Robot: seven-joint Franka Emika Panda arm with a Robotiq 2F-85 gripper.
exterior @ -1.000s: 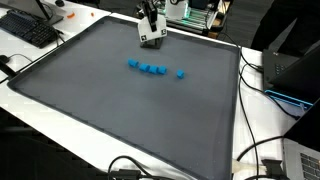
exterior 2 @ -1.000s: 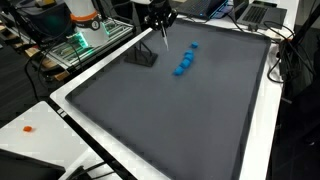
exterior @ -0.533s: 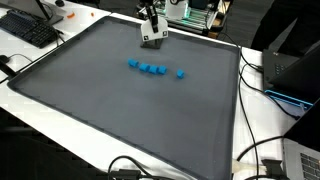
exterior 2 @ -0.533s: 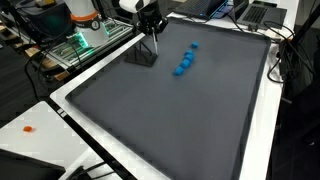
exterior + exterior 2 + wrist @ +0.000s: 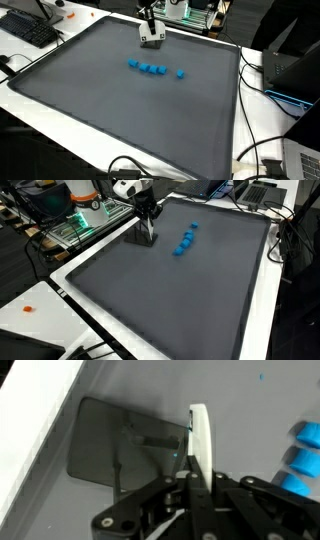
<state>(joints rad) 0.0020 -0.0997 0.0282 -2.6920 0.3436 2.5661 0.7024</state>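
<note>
Hovering over the far edge of the mat [image 5: 100, 120], the one gripper [image 5: 150, 218] has its fingers [image 5: 200, 435] pressed together, and a thin, flat white piece is held between them. Just under it, one stand with a rectangular base and upright posts sits on the mat. It looks darker than the mat in the wrist view and in an exterior view [image 5: 143, 236]. What it is made of cannot be told. Five blue cubes [image 5: 150, 69] sit on the mat's far half, well apart from the stand. Four stand close in a row, and the fifth cube [image 5: 180, 73] stands a little apart at the row's end.
</note>
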